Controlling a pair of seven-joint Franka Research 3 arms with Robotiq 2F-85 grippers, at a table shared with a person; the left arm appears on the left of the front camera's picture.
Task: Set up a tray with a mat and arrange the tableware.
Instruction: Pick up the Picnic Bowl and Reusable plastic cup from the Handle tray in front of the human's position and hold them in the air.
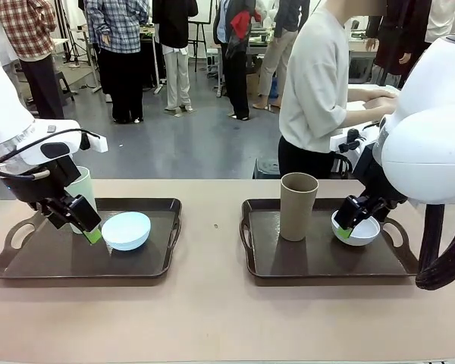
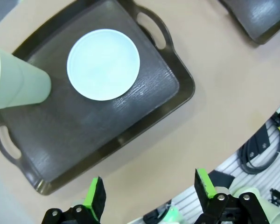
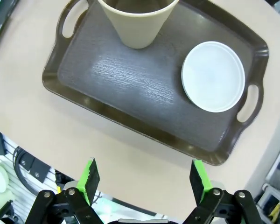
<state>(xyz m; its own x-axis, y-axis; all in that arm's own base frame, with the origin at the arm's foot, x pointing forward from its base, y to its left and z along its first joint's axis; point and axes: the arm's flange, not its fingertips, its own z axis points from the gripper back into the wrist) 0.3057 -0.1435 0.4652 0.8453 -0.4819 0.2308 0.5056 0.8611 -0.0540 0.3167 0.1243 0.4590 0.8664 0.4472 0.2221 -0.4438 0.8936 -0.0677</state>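
The left gripper [image 1: 89, 230] hangs with its green-padded fingers [image 2: 94, 193] spread wide and nothing between them. From its own camera the left gripper [image 2: 148, 187] sits clear of everything, and a dark tray [image 2: 144, 100] lies just ahead of the fingertips. On that tray a light blue bowl [image 2: 103, 64] rests straight beyond the gripper, and a pale green tumbler [image 2: 18, 84] stands upright off to one side of the bowl, near it but not touching. Seen from the front, the fingertips show just in front of the green tumbler [image 1: 82, 186] and right beside the blue bowl [image 1: 126, 230], above the floor of the left tray [image 1: 30, 262].

The right gripper [image 1: 347, 226] is also splayed open and empty (its pads [image 3: 199, 179] frame bare tabletop in the wrist picture). Ahead of the right gripper [image 3: 144, 179] lies a second dark tray [image 3: 121, 79]. A bluish-white bowl [image 3: 213, 76] sits toward one handle, and a matte brown tumbler [image 3: 137, 23] stands toward the other, well apart from the bowl. From the front, the fingertips hover at the near rim of the white bowl [image 1: 360, 231]; I cannot tell whether they touch it. The brown tumbler [image 1: 298, 205] stands farther along the right tray [image 1: 318, 265].

Both trays rest side by side on a tan table [image 1: 212, 318], and a person [image 1: 315, 83] stands beyond its far edge.
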